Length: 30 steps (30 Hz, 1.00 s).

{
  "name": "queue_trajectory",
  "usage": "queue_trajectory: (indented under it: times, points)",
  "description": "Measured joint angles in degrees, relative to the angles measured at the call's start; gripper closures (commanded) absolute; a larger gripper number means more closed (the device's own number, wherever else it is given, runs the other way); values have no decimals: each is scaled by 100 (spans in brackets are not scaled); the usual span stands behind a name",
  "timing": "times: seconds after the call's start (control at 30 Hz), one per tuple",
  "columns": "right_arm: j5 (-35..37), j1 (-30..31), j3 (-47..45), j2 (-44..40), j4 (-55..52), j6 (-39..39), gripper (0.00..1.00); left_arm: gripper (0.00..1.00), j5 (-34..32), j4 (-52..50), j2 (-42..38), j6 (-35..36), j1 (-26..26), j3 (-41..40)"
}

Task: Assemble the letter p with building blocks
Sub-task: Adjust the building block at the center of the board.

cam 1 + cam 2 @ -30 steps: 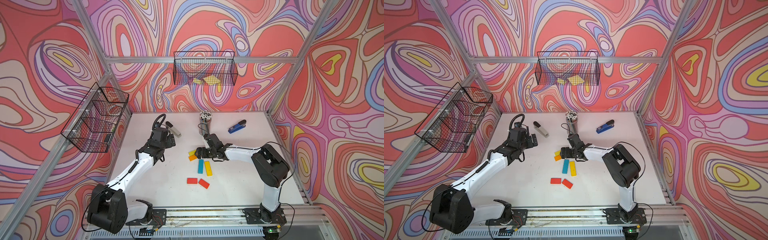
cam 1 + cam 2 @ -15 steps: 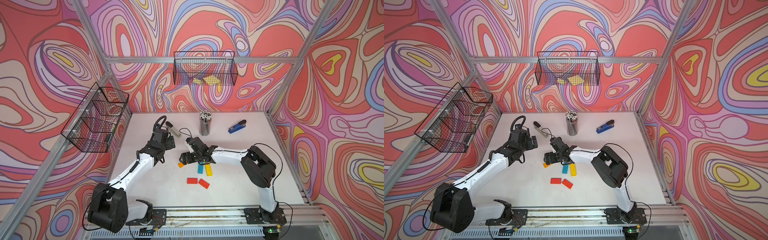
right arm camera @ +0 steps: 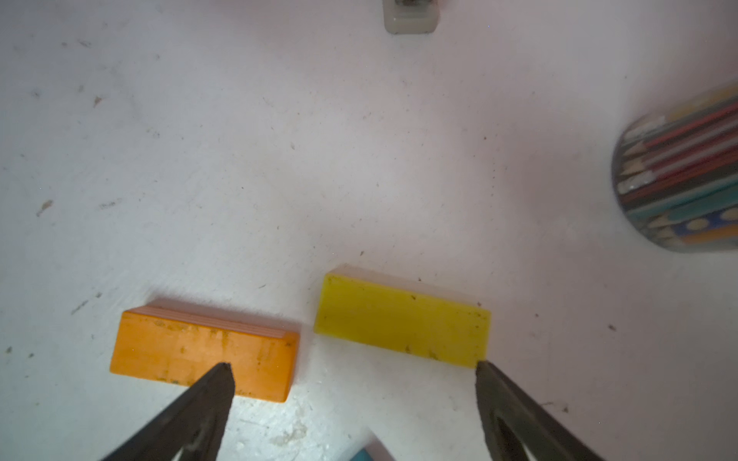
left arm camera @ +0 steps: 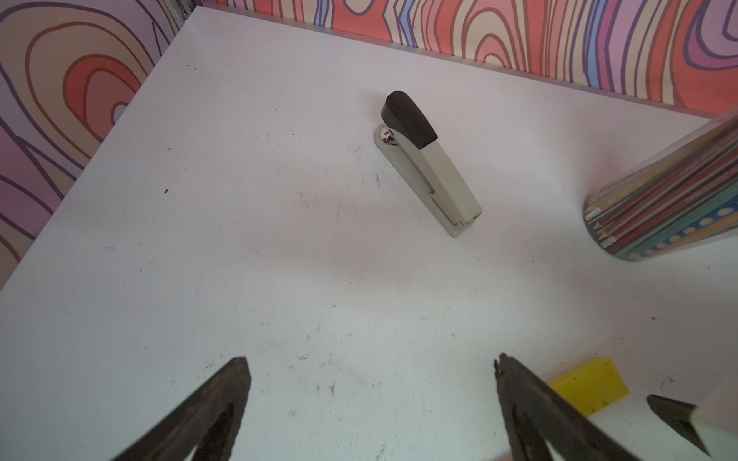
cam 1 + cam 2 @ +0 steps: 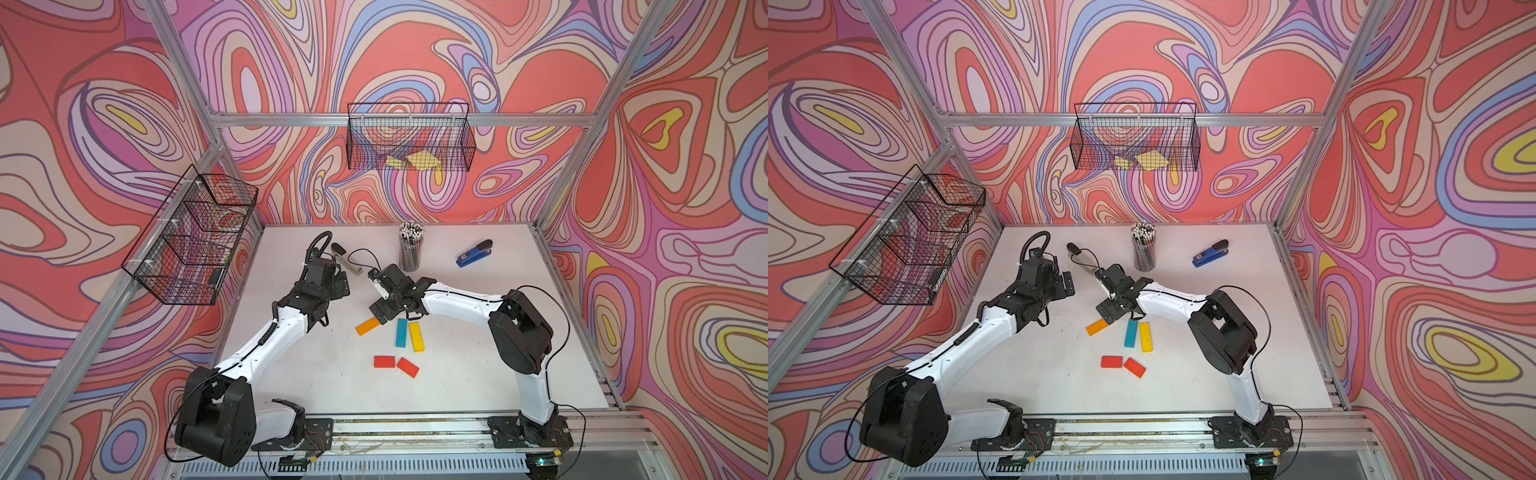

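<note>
Five building blocks show in both top views: orange [image 5: 368, 327], teal [image 5: 401, 332], yellow [image 5: 416, 336] and two red [image 5: 384, 361] [image 5: 407, 367]. No letter p is formed; they lie loose. My right gripper [image 5: 381, 311] hovers open just behind the orange block. In the right wrist view the gripper [image 3: 353, 365] holds nothing, with the orange block [image 3: 203, 351] and a second yellow block [image 3: 403, 319] lying end to end ahead of its fingertips. My left gripper [image 5: 338, 286] stands open and empty over bare table [image 4: 369, 361], the yellow block [image 4: 587, 385] beside one finger.
A grey stapler [image 5: 347, 259] lies behind the grippers, a pencil cup [image 5: 410, 249] stands at the back middle, and a blue stapler [image 5: 473, 252] at the back right. Wire baskets hang on the left wall [image 5: 191, 237] and the back wall [image 5: 409, 137].
The right arm swung left and forward, and the orange block shifted with it toward the front left. Its jaws have widened and the orange block lies free. The left arm barely moved.
</note>
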Motion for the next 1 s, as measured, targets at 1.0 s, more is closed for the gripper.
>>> queue_trajectory:
  times: [1.0]
  points:
    - [651,-376,1453,1325,-304,-839,4,1,216,2,0,-133,118,-4]
